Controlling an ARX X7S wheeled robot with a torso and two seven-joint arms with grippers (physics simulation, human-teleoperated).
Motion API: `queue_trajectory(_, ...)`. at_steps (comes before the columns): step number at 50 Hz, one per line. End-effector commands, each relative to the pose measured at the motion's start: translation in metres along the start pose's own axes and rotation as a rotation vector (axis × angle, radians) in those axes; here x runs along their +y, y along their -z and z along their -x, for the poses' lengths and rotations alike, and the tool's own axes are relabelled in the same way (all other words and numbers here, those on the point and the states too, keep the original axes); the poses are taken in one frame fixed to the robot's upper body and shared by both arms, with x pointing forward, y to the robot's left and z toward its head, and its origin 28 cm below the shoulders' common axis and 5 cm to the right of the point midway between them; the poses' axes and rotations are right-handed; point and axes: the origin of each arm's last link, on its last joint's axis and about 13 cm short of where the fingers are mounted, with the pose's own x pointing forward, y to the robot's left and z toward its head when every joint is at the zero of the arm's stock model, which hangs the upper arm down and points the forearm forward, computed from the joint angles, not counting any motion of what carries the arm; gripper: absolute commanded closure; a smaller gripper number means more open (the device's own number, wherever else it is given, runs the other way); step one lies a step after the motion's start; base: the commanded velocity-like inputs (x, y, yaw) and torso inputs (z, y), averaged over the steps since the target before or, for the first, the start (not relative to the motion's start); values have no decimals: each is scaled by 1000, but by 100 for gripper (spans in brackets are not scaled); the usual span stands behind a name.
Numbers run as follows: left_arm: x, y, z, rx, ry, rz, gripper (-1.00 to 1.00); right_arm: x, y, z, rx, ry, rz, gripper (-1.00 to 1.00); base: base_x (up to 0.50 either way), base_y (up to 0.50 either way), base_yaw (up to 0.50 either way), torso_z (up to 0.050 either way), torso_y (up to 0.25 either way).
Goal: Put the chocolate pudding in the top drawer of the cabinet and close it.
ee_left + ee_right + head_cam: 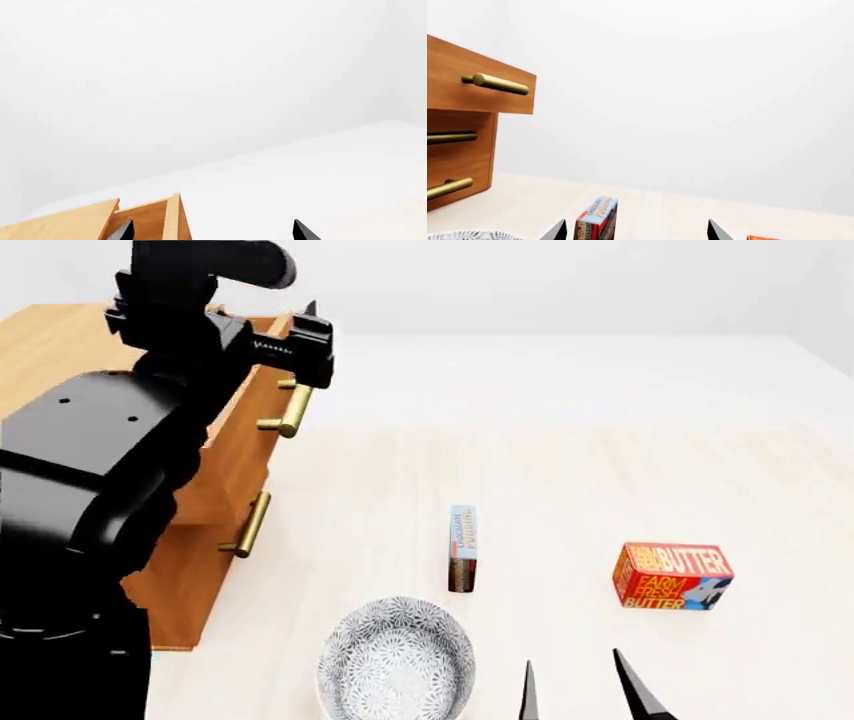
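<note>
Top drawer (247, 415) stands pulled out, our left hand (310, 340) above it, grip unclear. Chocolate pudding (463, 548) lies on the bench (747, 480); our right hand (577, 690), open and empty, must grasp it next.

The left arm (94, 470) is glossy black all over, built of bulky rounded segments with soft highlights. Small dark dots, seemingly screws, ring one rounded joint cover. Near its wrist sits a blocky, ridged black housing topped by a rounded cylinder. The left gripper (310, 345) is black and angular. The right gripper (587, 690) ends in thin, black, pointed fingers (638, 690), like tapered blades.
</note>
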Motion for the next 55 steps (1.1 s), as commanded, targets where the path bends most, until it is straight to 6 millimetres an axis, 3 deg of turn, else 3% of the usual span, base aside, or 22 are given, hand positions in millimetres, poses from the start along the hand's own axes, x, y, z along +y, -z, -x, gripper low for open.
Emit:
queue_trajectory(1, 21, -41, -21, 270, 96, 138, -100, 0, 3, -1, 8, 6, -1, -100, 0, 0, 0, 0, 0)
queue_trajectory(6, 29, -55, -31, 351, 54, 141, -100, -1, 1, 0, 2, 6, -7, -100, 0, 0, 0, 0, 0)
queue_trajectory(16, 33, -63, -49, 419, -33, 177, -100, -1, 0, -3, -13, 16, -24, -100, 0, 0, 0, 0, 0)
queue_trajectory(26, 32, -50, -58, 459, -90, 148, -100, 2, 0, -6, -18, 15, -37, -100, 0, 0, 0, 0, 0)
queue_trajectory(55, 25, -25, -55, 636, -78, 178, -100, 3, -1, -13, -37, 28, -48, -100, 0, 0, 0, 0, 0)
